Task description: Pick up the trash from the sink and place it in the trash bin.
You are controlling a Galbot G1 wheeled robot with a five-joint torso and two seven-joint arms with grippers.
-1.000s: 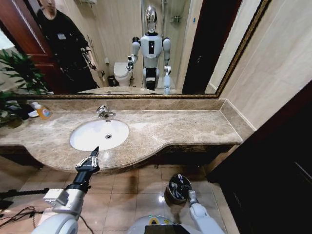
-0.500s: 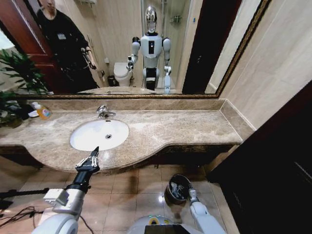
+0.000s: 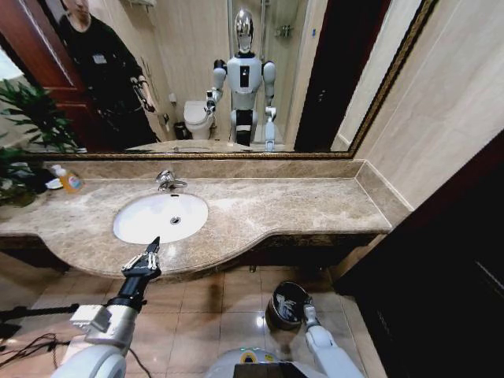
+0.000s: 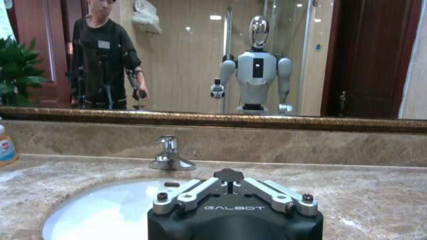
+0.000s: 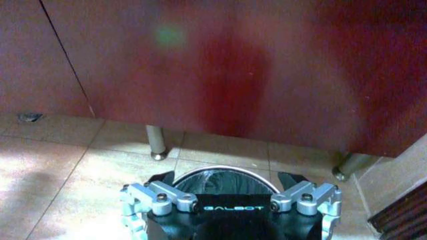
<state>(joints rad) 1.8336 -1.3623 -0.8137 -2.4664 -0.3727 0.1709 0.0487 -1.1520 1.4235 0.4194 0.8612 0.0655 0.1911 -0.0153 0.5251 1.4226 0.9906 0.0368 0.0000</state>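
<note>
Your right gripper, fingers wide, hangs over the bin at lower centre, the drop seemingly done; sink looks bare; left gripper, fingers narrow, waits before it.

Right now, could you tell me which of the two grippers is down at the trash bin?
The right gripper, low over the trash bin on the floor; the left gripper hangs at the counter edge before the sink.
</note>
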